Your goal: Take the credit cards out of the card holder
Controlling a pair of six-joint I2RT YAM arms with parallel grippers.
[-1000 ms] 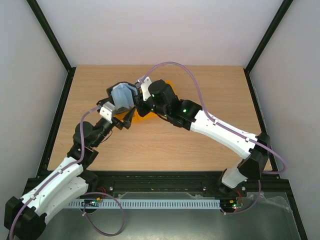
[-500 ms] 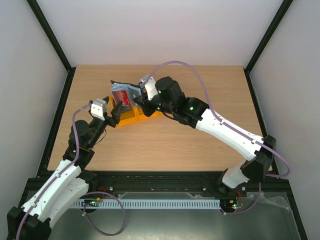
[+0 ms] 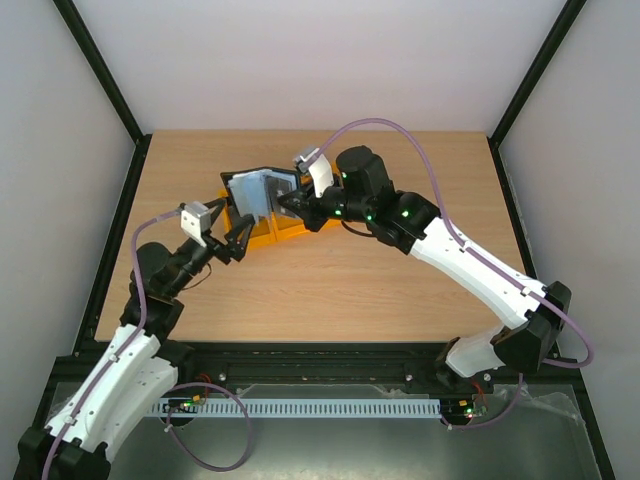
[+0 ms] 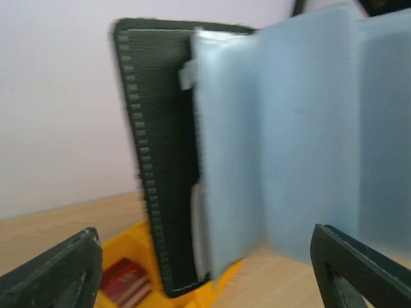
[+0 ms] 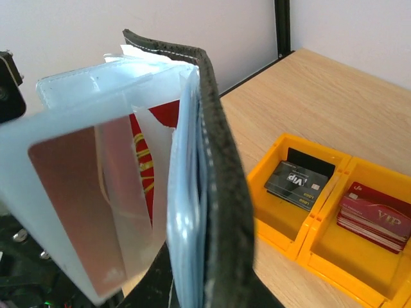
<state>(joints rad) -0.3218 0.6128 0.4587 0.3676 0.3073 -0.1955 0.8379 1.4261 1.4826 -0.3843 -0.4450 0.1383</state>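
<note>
The card holder (image 3: 258,192) hangs open above the yellow bins, its black cover (image 5: 218,179) upright and its blue-grey pockets (image 4: 289,141) fanned out. My right gripper (image 3: 289,204) is shut on its lower edge. A red credit card (image 5: 144,151) sits in an inner pocket, and a pale card (image 5: 77,199) shows through a clear sleeve. My left gripper (image 3: 236,241) is open just left of and below the holder. Its fingers (image 4: 58,269) stand wide apart with nothing between them. A dark grey card (image 5: 298,183) and red cards (image 5: 376,218) lie in the bins.
Two joined yellow bins (image 3: 272,232) stand on the wooden table under the holder. One holds the dark grey card and the other the red cards (image 4: 125,282). Black frame posts and white walls close off the table's sides and back.
My left gripper drew back to the left from the holder, narrowed, then widened again. The right arm carried the holder slightly to the right. The red seen at the holder half a second ago no longer shows from above.
</note>
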